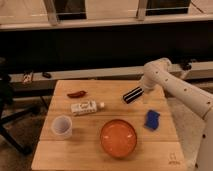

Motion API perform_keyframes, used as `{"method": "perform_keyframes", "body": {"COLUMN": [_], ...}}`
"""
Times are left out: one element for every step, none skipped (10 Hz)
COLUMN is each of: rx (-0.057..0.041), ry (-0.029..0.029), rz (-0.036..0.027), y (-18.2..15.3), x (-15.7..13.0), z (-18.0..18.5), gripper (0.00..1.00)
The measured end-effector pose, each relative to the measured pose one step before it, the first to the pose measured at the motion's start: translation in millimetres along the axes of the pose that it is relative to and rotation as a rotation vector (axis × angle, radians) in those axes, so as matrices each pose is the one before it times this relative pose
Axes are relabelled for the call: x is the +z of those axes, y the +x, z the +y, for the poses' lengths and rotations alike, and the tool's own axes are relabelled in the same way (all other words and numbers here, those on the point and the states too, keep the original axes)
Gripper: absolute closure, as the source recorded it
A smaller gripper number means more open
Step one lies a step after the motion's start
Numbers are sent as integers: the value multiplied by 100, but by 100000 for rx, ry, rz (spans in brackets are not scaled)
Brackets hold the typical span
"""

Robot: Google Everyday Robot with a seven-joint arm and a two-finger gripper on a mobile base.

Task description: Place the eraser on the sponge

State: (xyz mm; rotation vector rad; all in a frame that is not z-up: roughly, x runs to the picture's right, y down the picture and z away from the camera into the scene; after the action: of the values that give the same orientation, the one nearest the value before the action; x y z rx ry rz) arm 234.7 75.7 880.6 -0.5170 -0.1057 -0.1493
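One camera, high above the table's near edge.
You look down and forward across the wooden table point(80, 150), fairly near, perhaps from the robot's own side; the gripper point(145, 94) hangs far right, just beside the eraser point(133, 94).

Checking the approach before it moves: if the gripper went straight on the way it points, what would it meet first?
The gripper points down by the end of the eraser nearest the arm, so it would likely meet that end first, or the bare table just beside it; depth is unclear.
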Motion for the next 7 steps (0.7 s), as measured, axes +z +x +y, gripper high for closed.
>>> {"method": "perform_keyframes", "body": {"rx": [-264, 48, -500, -887, -466, -180, -153], "ry": [-87, -461, -372, -532, -529, -439, -208], "rz": [-206, 102, -167, -535, -351, -77, -435], "y": [69, 265, 98, -171, -9, 46, 156], "x": [30, 6, 416, 555, 388, 243, 83], "z": [-52, 206, -187, -358, -192, -39, -126], "gripper": [20, 20, 20, 20, 20, 20, 20]}}
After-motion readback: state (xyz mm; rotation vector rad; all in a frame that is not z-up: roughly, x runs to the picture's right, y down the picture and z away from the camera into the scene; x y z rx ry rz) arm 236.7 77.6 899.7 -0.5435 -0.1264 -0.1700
